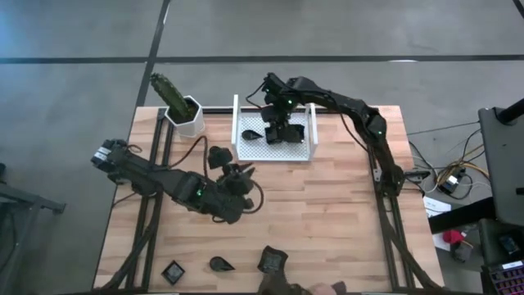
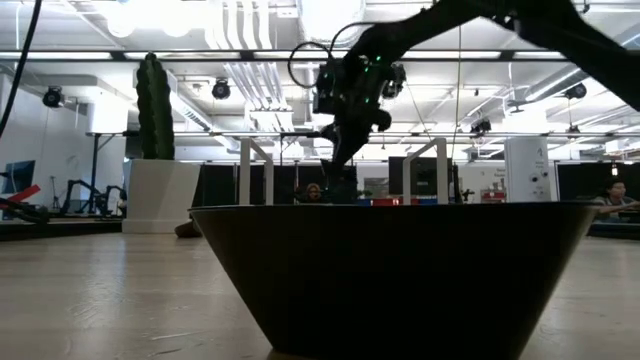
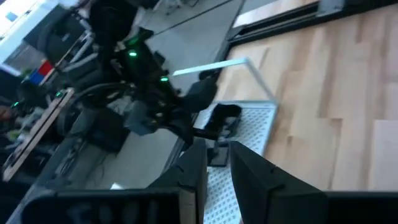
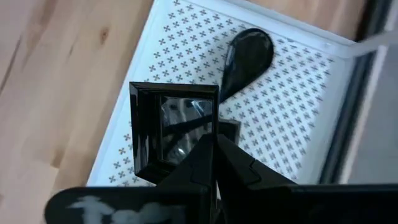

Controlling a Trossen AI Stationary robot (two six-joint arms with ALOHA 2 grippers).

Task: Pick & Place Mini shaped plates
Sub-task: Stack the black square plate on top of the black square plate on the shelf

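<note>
Over the pale wooden table (image 1: 327,213), the right gripper (image 4: 214,146) is pinching a glossy black square mini plate (image 4: 171,134) above the white perforated tray (image 4: 298,106); the left gripper (image 3: 217,165) is hovering open-fingered and empty.

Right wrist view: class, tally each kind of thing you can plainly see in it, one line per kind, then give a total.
Glossy black square mini plate, held by the right gripper: 1
Glossy black teardrop-shaped mini plate, lying in the tray: 1
White perforated tray: 1
Black mini plate, lying in the tray partly behind the held one: 1
Total: 4
</note>
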